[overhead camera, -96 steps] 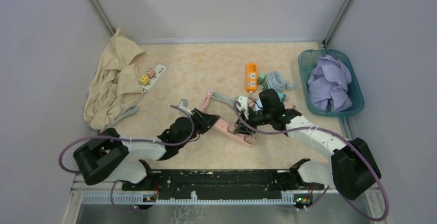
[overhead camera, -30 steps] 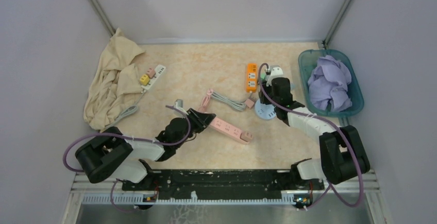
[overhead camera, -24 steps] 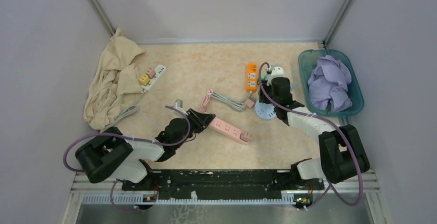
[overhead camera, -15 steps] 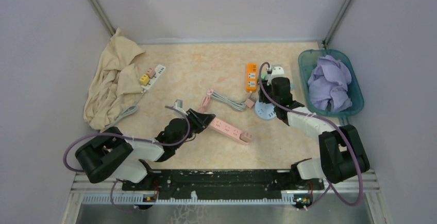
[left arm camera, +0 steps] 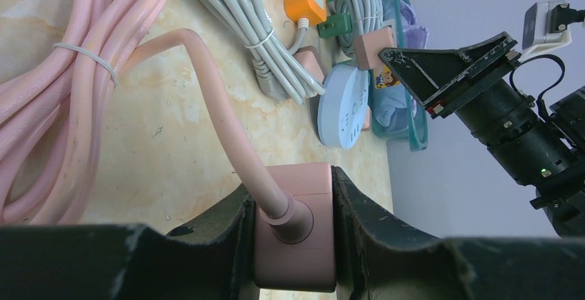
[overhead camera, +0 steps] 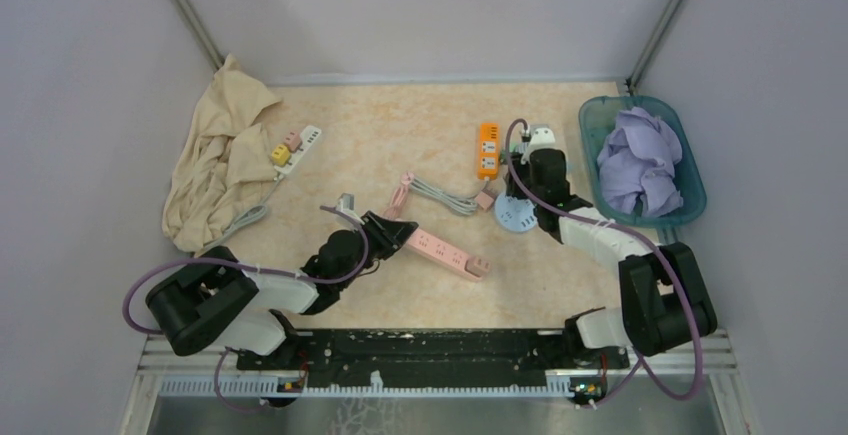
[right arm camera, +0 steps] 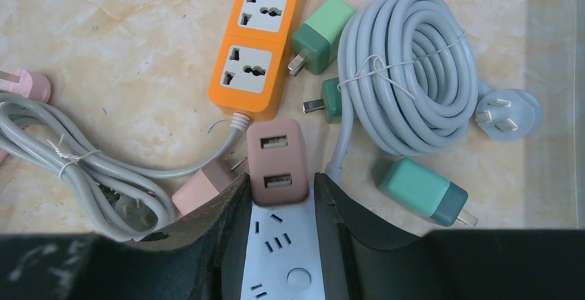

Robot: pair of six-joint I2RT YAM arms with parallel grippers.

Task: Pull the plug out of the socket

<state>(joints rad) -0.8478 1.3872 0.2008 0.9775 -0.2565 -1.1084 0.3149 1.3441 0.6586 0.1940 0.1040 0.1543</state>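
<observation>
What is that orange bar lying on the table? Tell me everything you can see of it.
The orange power strip is a short bar of glossy plastic lying flat on the marble-patterned table, sockets facing up. The right wrist view shows two white-faced sockets, both empty, and dark USB ports partly cut off at the picture's edge. A gray cord leaves its near end. A green adapter sits close beside it; no fingers touch it.

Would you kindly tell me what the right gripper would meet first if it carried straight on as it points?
The brown USB charger sits between the right gripper's jaws; straight beyond it, probably the orange power strip's cable end, though height is unclear.
</observation>
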